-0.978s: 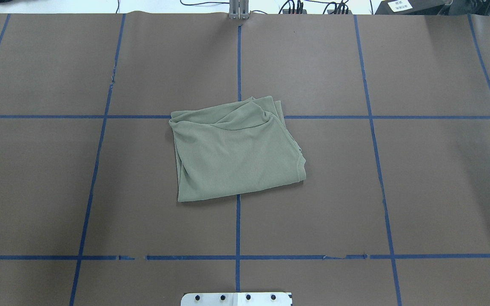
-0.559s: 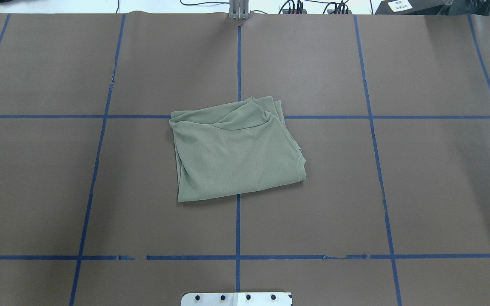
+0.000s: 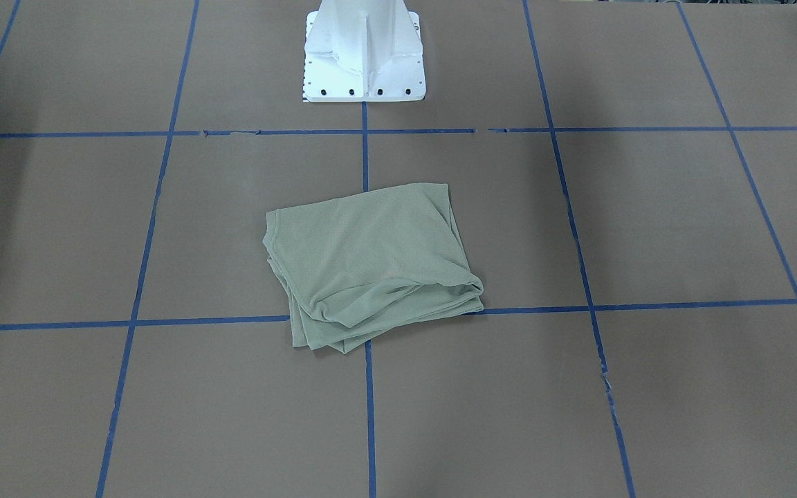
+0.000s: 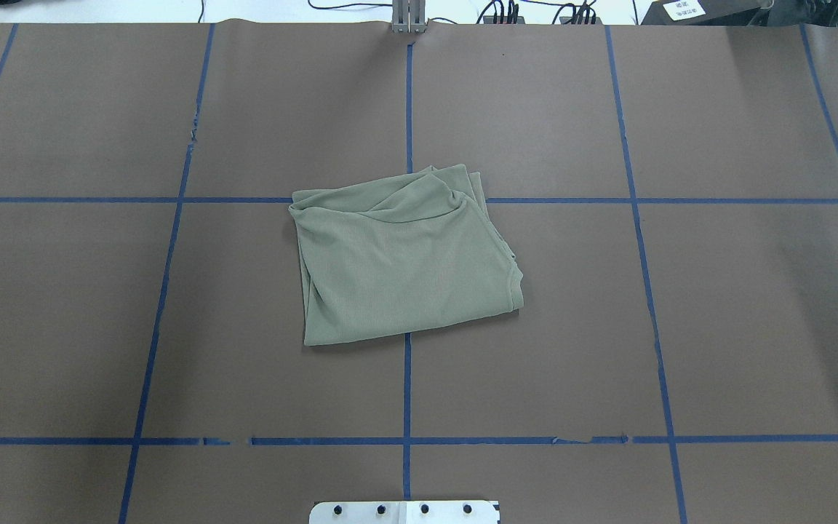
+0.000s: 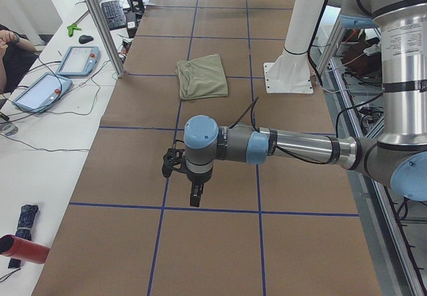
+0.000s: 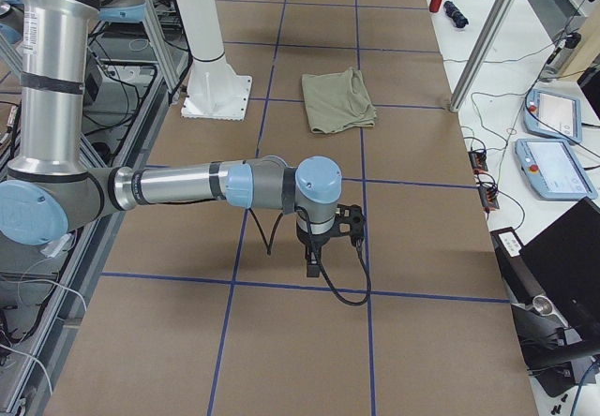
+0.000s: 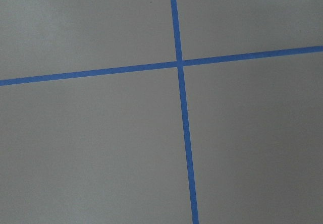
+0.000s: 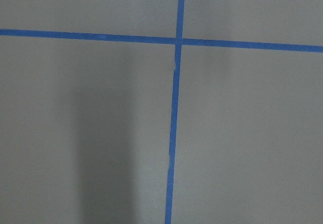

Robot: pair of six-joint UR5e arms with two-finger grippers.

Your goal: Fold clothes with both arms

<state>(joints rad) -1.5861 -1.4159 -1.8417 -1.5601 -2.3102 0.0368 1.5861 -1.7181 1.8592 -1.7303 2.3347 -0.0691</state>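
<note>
Nothing on the desk (image 4: 608, 327) has changed. In the overhead view the shirt (image 4: 404, 269) has the same outline, the same creases along its far edge and the same place on the blue tape lines (image 4: 406, 393) as in both earlier pictures. I judge this to be a pause after folding rather than a step under way.

On the left, the left arm (image 5: 293, 146) stretches high over bare desk, well apart from the shirt. The left end effector (image 5: 193, 199) points down near a tape line. It shows only in a side view, so I cannot tell whether its fingers are spread or pressed together. Its wrist camera sees only brown cover and a tape crossing.

In the middle, the shirt lies as a compact, roughly square packet of several layers. It sits astride the centre tape line in front of the white pedestal (image 3: 364, 55), and neither arm touches it.

On the right, the right arm (image 6: 187, 184) mirrors the left, with the right end effector (image 6: 312, 264) pointing down over bare desk, also well apart from the shirt. Its state cannot be told either. No cloth hangs from either one.

The fold looks finished or nearly so. The layered edges away from the robot are slightly uneven and may want tidying.
</note>
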